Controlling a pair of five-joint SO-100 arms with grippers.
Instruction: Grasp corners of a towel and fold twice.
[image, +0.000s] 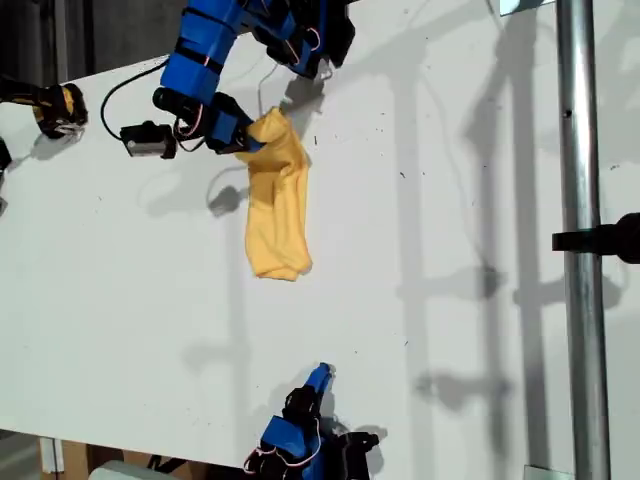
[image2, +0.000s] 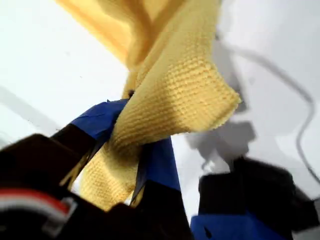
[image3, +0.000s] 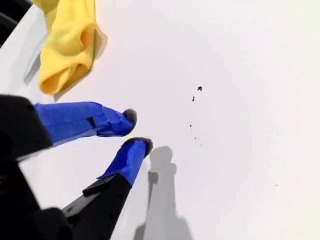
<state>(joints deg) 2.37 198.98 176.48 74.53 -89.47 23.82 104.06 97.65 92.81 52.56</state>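
The yellow towel (image: 277, 200) lies bunched into a long narrow roll on the white table (image: 450, 200), reaching toward the middle. Its upper end is lifted in my first gripper (image: 250, 137), at the top of the exterior view. In the first wrist view my first gripper (image2: 131, 144) is shut on the towel (image2: 175, 85), and a loose flap (image2: 220, 102) sticks out past the blue fingers (image2: 159, 160). I cannot tell which of the corners is pinched. My second gripper (image: 318, 378) hovers near the table's bottom edge in the exterior view, apart from the towel. My second gripper (image3: 136, 131) is open and holds nothing, with the towel's free end (image3: 65, 50) beyond it.
A metal pole (image: 578, 200) with a black clamp (image: 605, 240) runs down the exterior view's right. A black and yellow object (image: 55, 108) sits at that view's upper left. A black cable (image: 125, 85) loops near the first arm. The table's edge runs along the bottom left.
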